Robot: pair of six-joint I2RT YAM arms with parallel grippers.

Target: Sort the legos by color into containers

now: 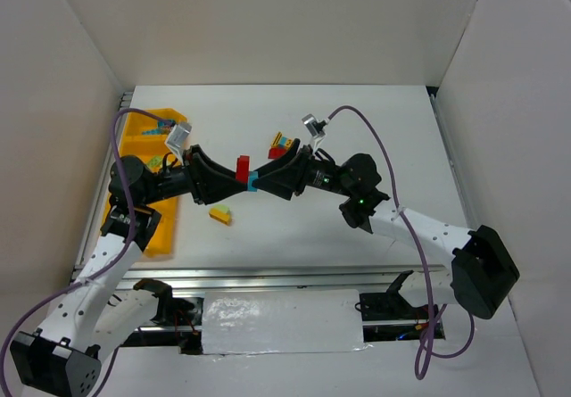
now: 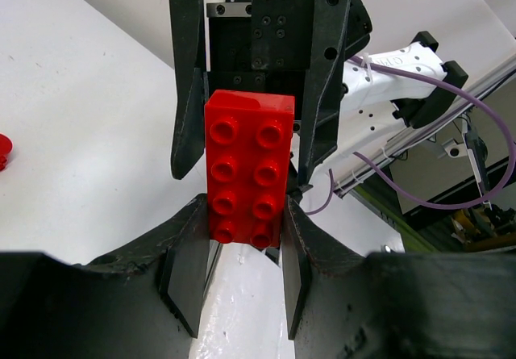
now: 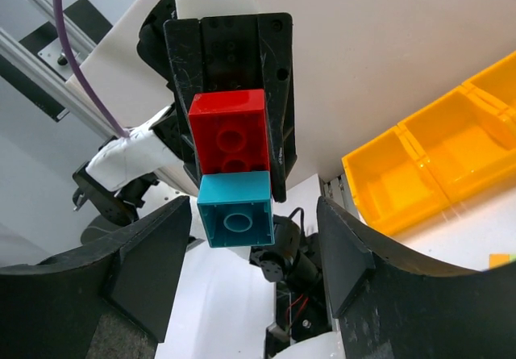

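Two bricks hang in mid-air over the middle of the table [image 1: 375, 129], where both arms meet nose to nose. The left gripper [image 2: 244, 214] is clamped on the red brick [image 2: 246, 165], its fingers [image 2: 189, 262] pressing the lower flanks and the studded face turned to the left wrist camera. A teal brick [image 3: 236, 220] sits right against the red one's end; they look stuck together, though the joint itself is hard to make out. From the right wrist, both bricks show their hollow undersides, red above teal. The right gripper [image 3: 254, 214] stands wide apart, with one finger on each side of the teal brick and clear gaps between, so it touches neither brick. From above, the pair sits between the two grippers, red uppermost. A yellow brick [image 1: 219, 214] lies joined to a light green one on the table just near of the grippers, and a red, yellow and blue clump [image 1: 282, 141] lies just beyond them. The tray [image 1: 134, 134] runs along the left edge under the left arm, with a few small bricks [image 1: 161, 130] in its far compartment.
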